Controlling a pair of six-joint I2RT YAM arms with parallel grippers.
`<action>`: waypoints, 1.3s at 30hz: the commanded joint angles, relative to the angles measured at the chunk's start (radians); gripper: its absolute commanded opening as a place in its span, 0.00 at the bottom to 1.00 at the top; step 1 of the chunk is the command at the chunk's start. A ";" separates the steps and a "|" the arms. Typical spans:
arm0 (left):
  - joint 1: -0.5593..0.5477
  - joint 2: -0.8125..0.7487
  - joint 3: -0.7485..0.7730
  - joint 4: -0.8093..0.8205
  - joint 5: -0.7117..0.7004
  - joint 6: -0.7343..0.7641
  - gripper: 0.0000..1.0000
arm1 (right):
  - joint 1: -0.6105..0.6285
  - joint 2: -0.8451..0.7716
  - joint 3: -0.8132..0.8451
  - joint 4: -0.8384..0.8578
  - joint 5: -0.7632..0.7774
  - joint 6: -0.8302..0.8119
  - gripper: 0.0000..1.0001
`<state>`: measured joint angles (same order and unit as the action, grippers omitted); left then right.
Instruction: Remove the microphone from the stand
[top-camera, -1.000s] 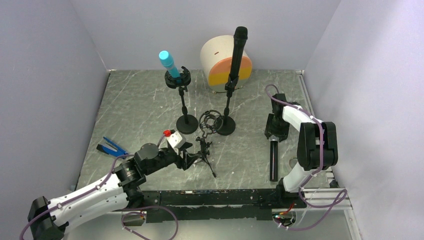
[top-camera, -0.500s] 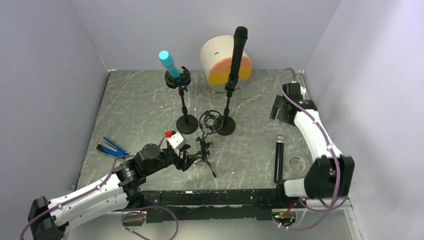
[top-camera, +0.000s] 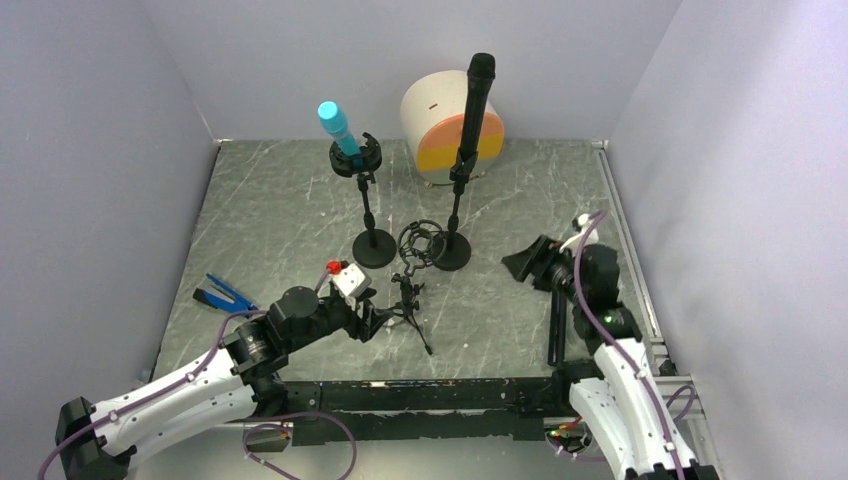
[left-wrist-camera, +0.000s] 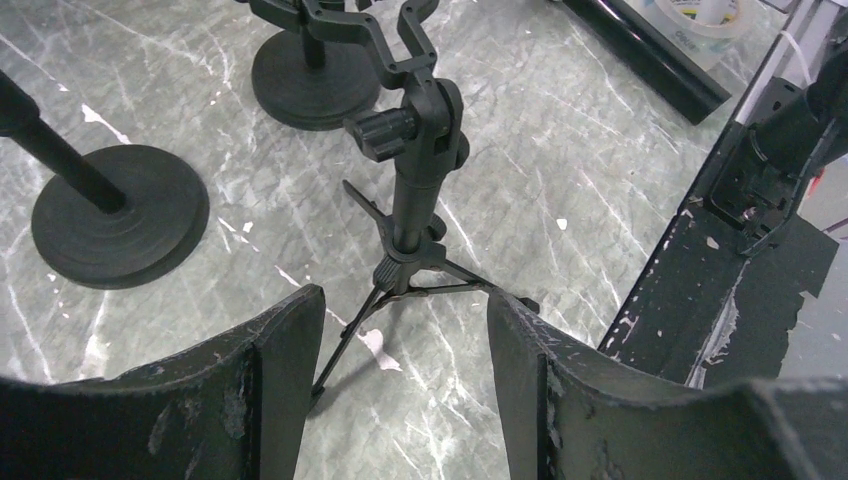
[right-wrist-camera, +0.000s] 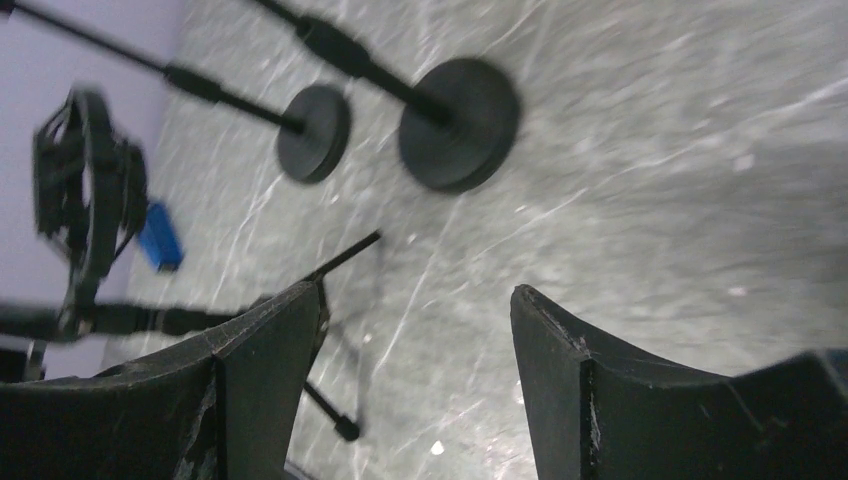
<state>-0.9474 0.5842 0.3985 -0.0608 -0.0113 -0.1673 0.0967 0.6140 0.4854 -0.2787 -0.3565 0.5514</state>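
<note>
Grey marbled tabletop (top-camera: 290, 215) with pale lilac walls fills the top view. A small tripod stand (top-camera: 408, 295) sits at the centre, and its ring-shaped shock mount (top-camera: 420, 243) looks empty. Well to the right of the tripod stand, a loose microphone (top-camera: 551, 325) lies flat on the tabletop, partly under the right arm. Behind the tripod stand are two weighted stands. One at back left holds a blue microphone (top-camera: 336, 125), and one at back right holds an upright microphone (top-camera: 476, 95). The left hand (top-camera: 372, 322) sits at the tripod stand's near-left side. The right hand (top-camera: 527, 264) hangs to its right, near the loose microphone's far end.

The left wrist view shows that hand's fingers (left-wrist-camera: 250, 400) spread wide and gripping nothing. The tripod's legs stand just ahead of the tips, and no contact is visible. Beyond the tripod stand to the right, the loose microphone (left-wrist-camera: 640, 50) lies beside a tape roll (left-wrist-camera: 705, 15).

The right wrist view is blurred. That hand's fingers (right-wrist-camera: 250, 380) are apart and empty over bare tabletop, with two round bases (right-wrist-camera: 460, 120) ahead.

I judge the removal from the tripod stand done, since the microphone is out, laid down and unheld. What remains is for the left hand to back away and the right hand to reach to the tripod stand without tipping the light tripod. If another microphone is meant, the right hand would need to close on its body and lift it along the clip.
</note>
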 joint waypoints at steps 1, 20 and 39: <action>0.002 -0.019 0.047 -0.030 -0.055 0.018 0.65 | 0.154 -0.130 -0.063 0.211 -0.066 0.039 0.73; 0.002 -0.114 0.058 -0.199 -0.391 -0.080 0.65 | 0.822 0.224 0.245 0.141 0.331 -0.076 0.75; 0.002 -0.244 0.056 -0.333 -0.479 -0.132 0.66 | 1.011 0.673 0.620 -0.119 0.627 -0.169 0.77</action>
<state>-0.9474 0.3492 0.4156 -0.3843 -0.4633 -0.2794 1.0981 1.2480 1.0336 -0.3531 0.2081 0.4309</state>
